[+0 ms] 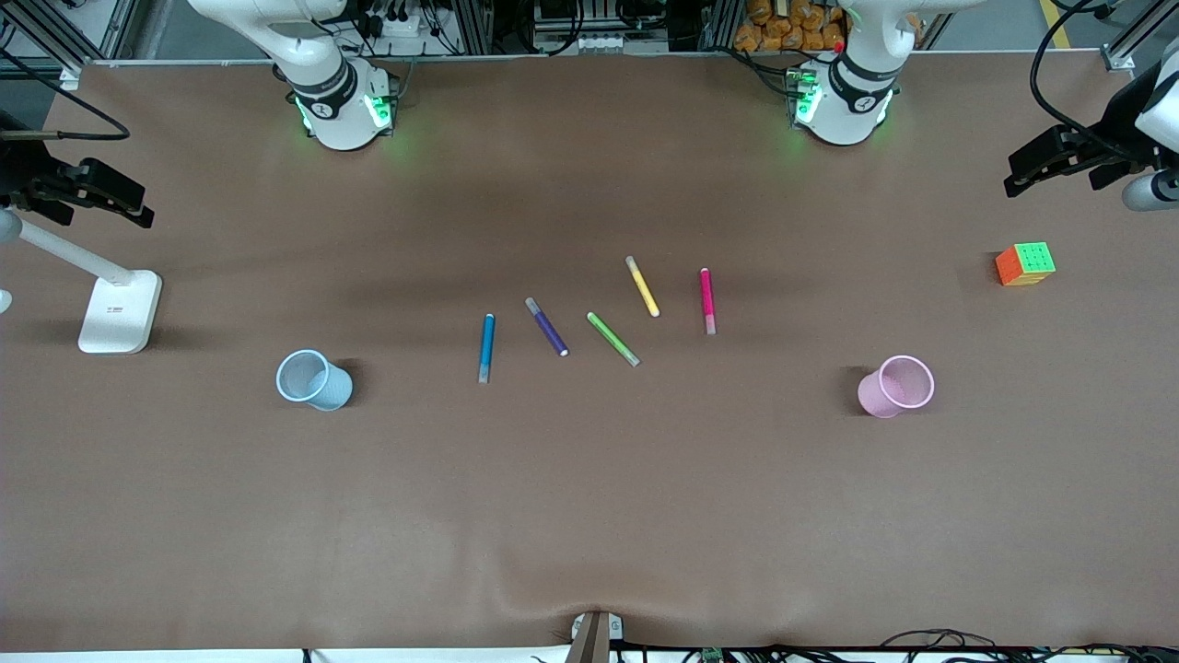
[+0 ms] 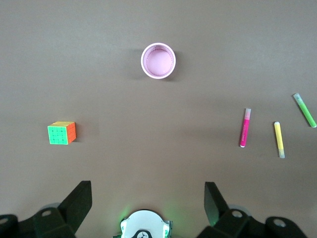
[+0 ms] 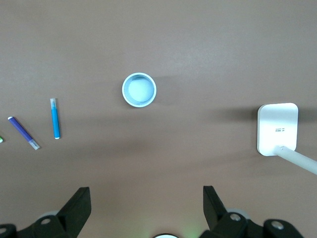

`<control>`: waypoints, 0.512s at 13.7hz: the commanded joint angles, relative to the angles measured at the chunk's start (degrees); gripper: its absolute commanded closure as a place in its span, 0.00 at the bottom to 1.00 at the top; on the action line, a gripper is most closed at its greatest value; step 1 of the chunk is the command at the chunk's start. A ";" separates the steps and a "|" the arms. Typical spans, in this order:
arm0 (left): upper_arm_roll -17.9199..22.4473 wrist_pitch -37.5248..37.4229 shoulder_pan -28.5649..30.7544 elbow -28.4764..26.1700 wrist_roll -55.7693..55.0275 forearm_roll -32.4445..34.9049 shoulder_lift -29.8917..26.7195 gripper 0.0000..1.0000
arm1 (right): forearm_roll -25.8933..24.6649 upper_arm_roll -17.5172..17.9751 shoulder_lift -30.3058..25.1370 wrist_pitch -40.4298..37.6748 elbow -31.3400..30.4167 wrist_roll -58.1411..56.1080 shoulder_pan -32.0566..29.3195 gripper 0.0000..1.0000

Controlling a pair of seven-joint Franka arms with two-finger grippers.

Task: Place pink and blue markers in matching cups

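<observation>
The blue marker [image 1: 486, 347] and the pink marker [image 1: 706, 300] lie flat in a row of markers at the table's middle. The light blue cup [image 1: 313, 379] stands upright and empty toward the right arm's end. The light pink cup [image 1: 896, 386] stands upright and empty toward the left arm's end. My left gripper [image 2: 147, 184] is open and empty, high over its end of the table [image 1: 1022, 180]; its wrist view shows the pink cup [image 2: 158, 60] and pink marker [image 2: 244, 128]. My right gripper [image 3: 146, 189] is open and empty, high over its end [image 1: 134, 210]; its wrist view shows the blue cup [image 3: 139, 89] and blue marker [image 3: 55, 118].
A dark purple marker [image 1: 547, 327], a green marker [image 1: 612, 338] and a yellow marker [image 1: 642, 286] lie between the blue and pink ones. A colour cube [image 1: 1025, 263] sits at the left arm's end. A white lamp base [image 1: 120, 311] stands at the right arm's end.
</observation>
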 commanded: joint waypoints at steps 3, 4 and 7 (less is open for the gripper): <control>-0.39 -1.46 0.46 1.18 0.73 0.02 0.07 0.00 | -0.40 0.16 -0.51 0.10 -0.02 0.86 1.99 0.00; -0.39 -1.46 0.46 1.62 0.73 0.11 0.34 0.00 | -0.40 0.16 -0.51 0.10 -0.02 0.86 1.99 0.00; -0.65 -1.46 -0.15 1.62 1.17 -0.67 2.27 0.00 | -0.40 0.16 -0.42 0.10 -0.11 0.86 1.99 0.00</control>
